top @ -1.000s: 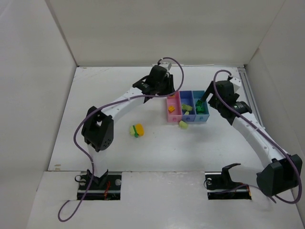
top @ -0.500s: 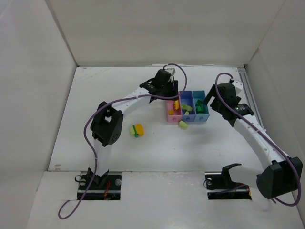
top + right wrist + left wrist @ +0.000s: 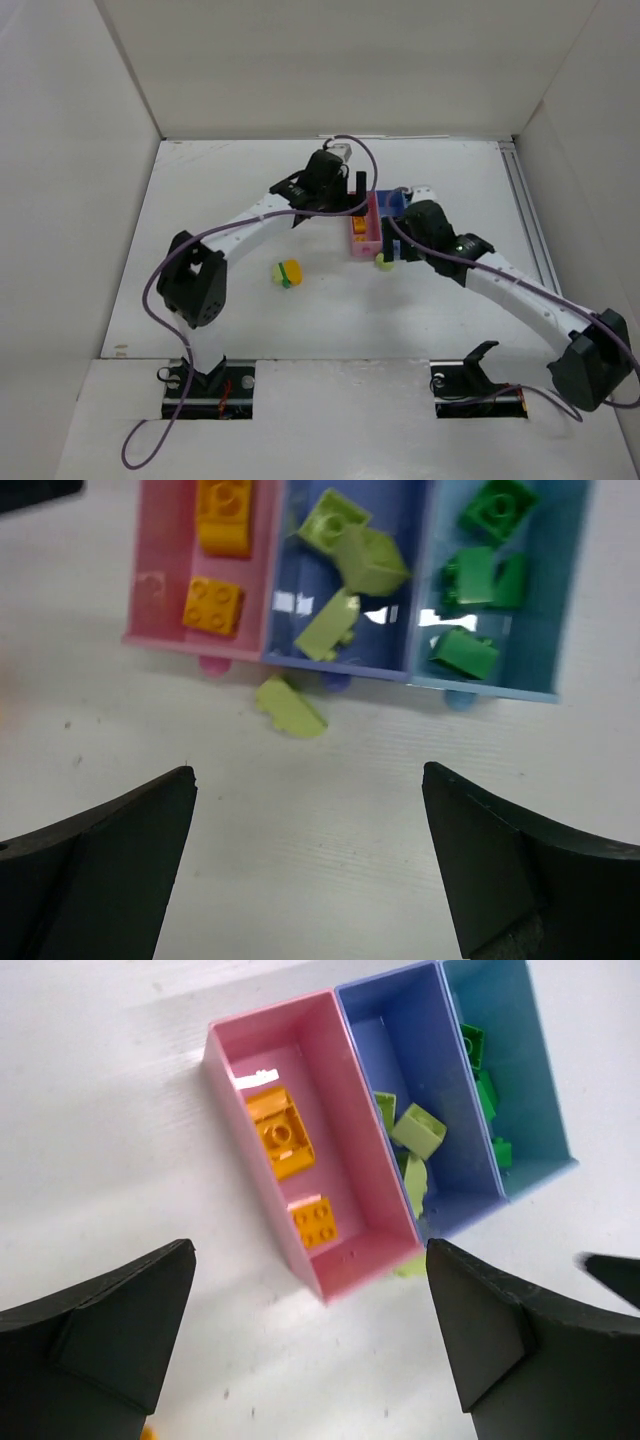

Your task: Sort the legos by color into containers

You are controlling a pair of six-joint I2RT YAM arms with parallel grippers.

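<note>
The three joined containers lie under both wrist cameras. The pink bin (image 3: 342,1175) (image 3: 160,540) (image 3: 368,228) holds two orange legos (image 3: 280,1132) (image 3: 314,1222). Pale yellow-green legos (image 3: 355,550) lie in the blue-purple bin (image 3: 385,1050) (image 3: 385,630), and dark green legos (image 3: 480,575) in the light blue bin (image 3: 530,1110) (image 3: 560,600). One pale yellow-green lego (image 3: 290,705) (image 3: 383,261) lies on the table against the bins' near side. My left gripper (image 3: 310,1340) (image 3: 352,190) hangs open and empty beside the pink bin. My right gripper (image 3: 310,860) is open and empty just in front of the loose lego.
A small clump of yellow, green and orange legos (image 3: 287,272) sits on the white table left of the bins. White walls enclose the table on three sides. The two arms nearly meet over the bins.
My left gripper has opened and let an orange lego fall into the pink bin. My right arm has swung left, from the light blue bin to the near side of the bins.
</note>
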